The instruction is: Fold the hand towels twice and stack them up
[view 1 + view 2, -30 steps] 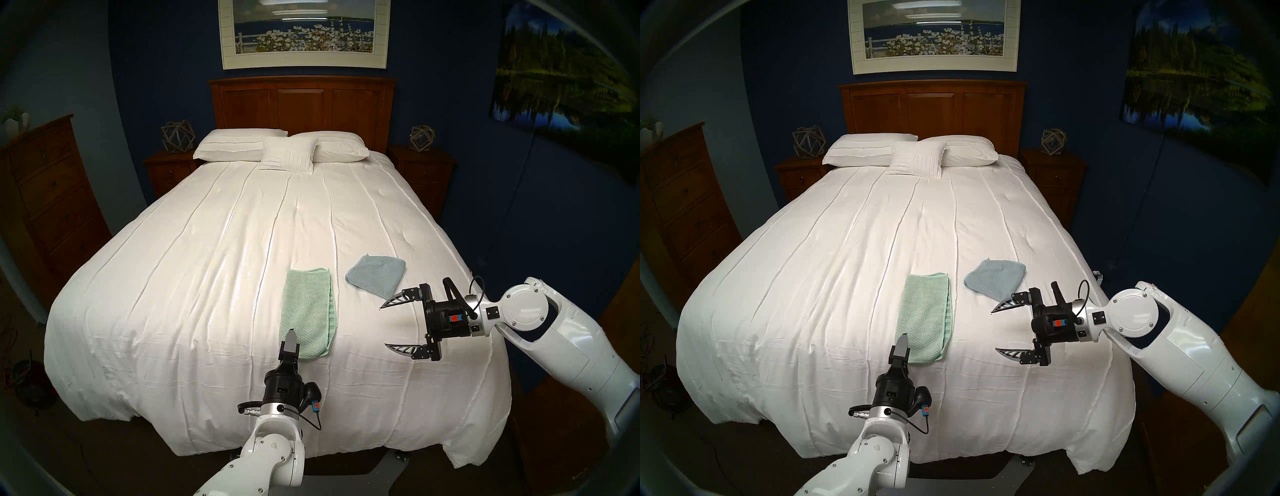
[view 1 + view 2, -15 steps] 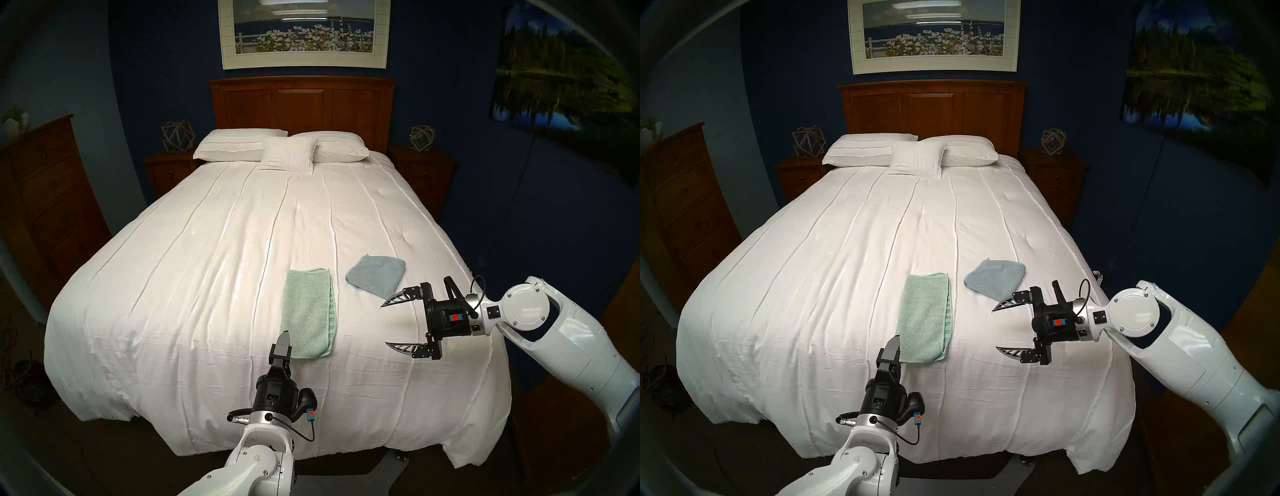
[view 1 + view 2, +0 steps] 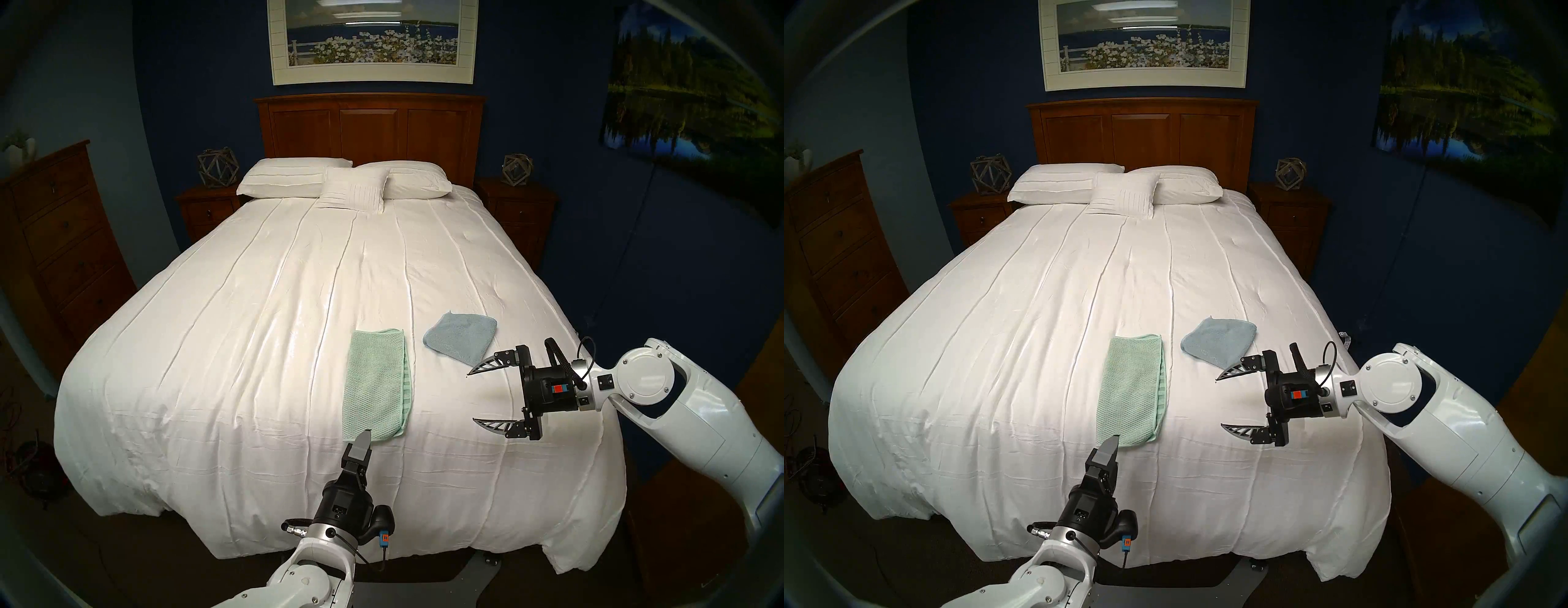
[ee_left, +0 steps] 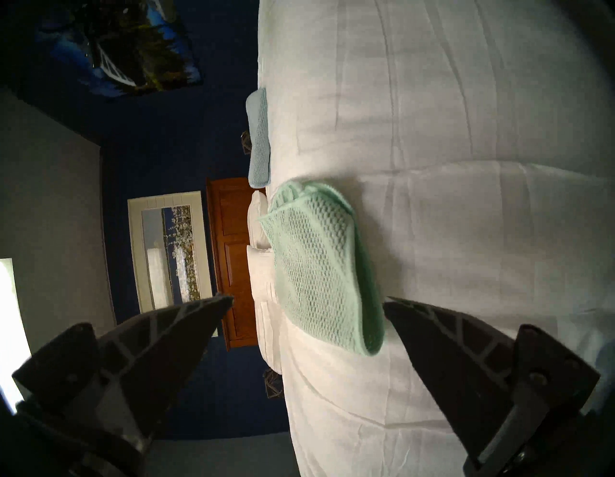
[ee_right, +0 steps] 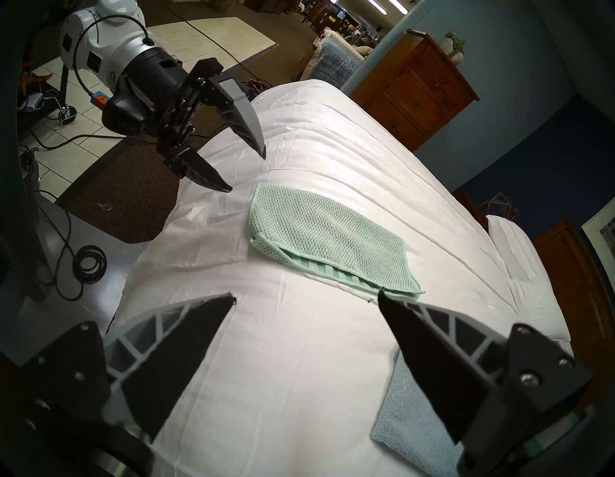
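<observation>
The mint green waffle-weave towel (image 3: 377, 382) lies folded in a long rectangle on the white bedspread (image 3: 254, 339); it also shows in the other views (image 3: 1132, 390) (image 4: 316, 266) (image 5: 329, 236). The light blue plush towel (image 3: 460, 337) (image 3: 1219, 342) (image 5: 406, 416) lies folded to its right, apart from it. My left gripper (image 3: 362, 437) (image 3: 1110, 441) (image 4: 307, 299) (image 5: 246, 173) is open and empty, just in front of the green towel's near end. My right gripper (image 3: 470, 398) (image 3: 1218, 402) (image 5: 305, 294) is open and empty, above the bedspread to the right of the green towel.
White pillows (image 3: 343, 182) and a wooden headboard (image 3: 369, 127) are at the far end. A wooden dresser (image 3: 59, 246) stands left of the bed, nightstands (image 3: 515, 208) beside the headboard. The bedspread drops off at the near edge (image 3: 382, 530).
My left gripper has drawn back from over the green towel's near left corner to just in front of its near end. The right arm and both towels have barely moved.
</observation>
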Robot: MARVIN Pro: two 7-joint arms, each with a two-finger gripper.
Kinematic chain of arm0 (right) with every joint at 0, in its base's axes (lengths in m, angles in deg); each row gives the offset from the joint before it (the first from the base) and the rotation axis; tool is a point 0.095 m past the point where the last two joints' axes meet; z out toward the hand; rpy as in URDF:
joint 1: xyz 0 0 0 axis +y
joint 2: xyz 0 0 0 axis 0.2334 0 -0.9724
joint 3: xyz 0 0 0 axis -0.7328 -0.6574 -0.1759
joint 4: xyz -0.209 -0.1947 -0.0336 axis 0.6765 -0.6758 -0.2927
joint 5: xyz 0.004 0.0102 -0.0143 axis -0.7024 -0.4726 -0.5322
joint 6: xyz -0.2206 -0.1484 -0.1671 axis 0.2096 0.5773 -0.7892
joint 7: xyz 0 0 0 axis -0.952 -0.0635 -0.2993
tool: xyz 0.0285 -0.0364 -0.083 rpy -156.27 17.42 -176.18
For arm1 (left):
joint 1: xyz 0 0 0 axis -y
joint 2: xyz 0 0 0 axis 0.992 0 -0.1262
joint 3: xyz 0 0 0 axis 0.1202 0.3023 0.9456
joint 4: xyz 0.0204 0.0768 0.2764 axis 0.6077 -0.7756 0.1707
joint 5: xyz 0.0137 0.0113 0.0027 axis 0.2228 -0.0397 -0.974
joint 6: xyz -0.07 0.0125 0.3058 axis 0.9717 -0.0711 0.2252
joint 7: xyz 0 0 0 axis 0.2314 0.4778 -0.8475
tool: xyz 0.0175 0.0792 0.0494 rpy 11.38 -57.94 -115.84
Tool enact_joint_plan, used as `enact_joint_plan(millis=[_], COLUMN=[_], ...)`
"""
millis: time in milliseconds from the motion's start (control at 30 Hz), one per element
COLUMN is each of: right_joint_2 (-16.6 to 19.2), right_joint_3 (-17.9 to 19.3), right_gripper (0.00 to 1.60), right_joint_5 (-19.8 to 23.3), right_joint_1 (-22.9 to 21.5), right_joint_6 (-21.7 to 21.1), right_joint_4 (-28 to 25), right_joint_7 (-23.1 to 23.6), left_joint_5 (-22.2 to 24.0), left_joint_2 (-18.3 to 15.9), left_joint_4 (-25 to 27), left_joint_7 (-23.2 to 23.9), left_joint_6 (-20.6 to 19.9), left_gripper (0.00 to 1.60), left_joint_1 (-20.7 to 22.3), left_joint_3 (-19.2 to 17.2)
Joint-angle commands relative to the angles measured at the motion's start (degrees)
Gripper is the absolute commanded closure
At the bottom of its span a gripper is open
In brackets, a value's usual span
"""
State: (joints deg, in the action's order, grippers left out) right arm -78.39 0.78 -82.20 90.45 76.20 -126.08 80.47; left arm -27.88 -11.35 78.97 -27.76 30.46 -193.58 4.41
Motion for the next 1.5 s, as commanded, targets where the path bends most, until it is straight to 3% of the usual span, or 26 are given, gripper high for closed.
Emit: enact_joint_plan(millis=[0, 167, 400, 767, 867, 1000, 1233, 1267, 1467], right_joint_2=[-0.1, -0.1, -0.1, -0.1, 0.0, 0.0, 0.0, 0.0, 0.0], right_joint_3=[0.5, 0.5, 0.4, 0.4, 0.5, 0.4, 0.4, 0.4, 0.4], right_gripper=[0.0, 0.0, 0.0, 0.0, 0.0, 0.0, 0.0, 0.0, 0.0], right_joint_5=[0.2, 0.2, 0.2, 0.2, 0.2, 0.2, 0.2, 0.2, 0.2], right_joint_1=[-0.4, -0.4, -0.4, -0.4, -0.4, -0.4, -0.4, -0.4, -0.4], right_joint_6=[0.1, 0.2, 0.2, 0.1, 0.1, 0.1, 0.1, 0.1, 0.1], right_joint_4=[-0.8, -0.8, -0.8, -0.8, -0.8, -0.8, -0.8, -0.8, -0.8], right_joint_7=[-0.4, -0.4, -0.4, -0.5, -0.5, -0.5, -0.5, -0.5, -0.5], left_joint_5=[-0.9, -1.6, -2.5, -1.6, -2.0, -0.4, -0.9, -0.8, -0.5], left_joint_2=[0.6, 4.3, 6.8, 5.5, 5.2, 4.6, 5.4, 5.2, 4.2], left_joint_4=[-0.7, -4.1, -7.1, -5.1, -5.6, -4.9, -5.6, -5.4, -4.9], left_joint_7=[-0.6, 0.2, 0.9, 2.1, 5.2, 5.9, 5.3, 5.3, 5.5], left_joint_6=[0.4, -1.2, -2.7, -2.8, -2.4, -0.8, -1.9, -1.9, -2.1], left_gripper=[0.0, 0.0, 0.0, 0.0, 0.0, 0.0, 0.0, 0.06, 0.02], left_joint_1=[2.2, 5.6, 8.0, 8.1, 8.2, 8.2, 8.0, 8.0, 8.1], left_joint_3=[0.3, 0.9, 1.3, -0.1, 0.8, 1.9, 1.5, 1.4, 0.7])
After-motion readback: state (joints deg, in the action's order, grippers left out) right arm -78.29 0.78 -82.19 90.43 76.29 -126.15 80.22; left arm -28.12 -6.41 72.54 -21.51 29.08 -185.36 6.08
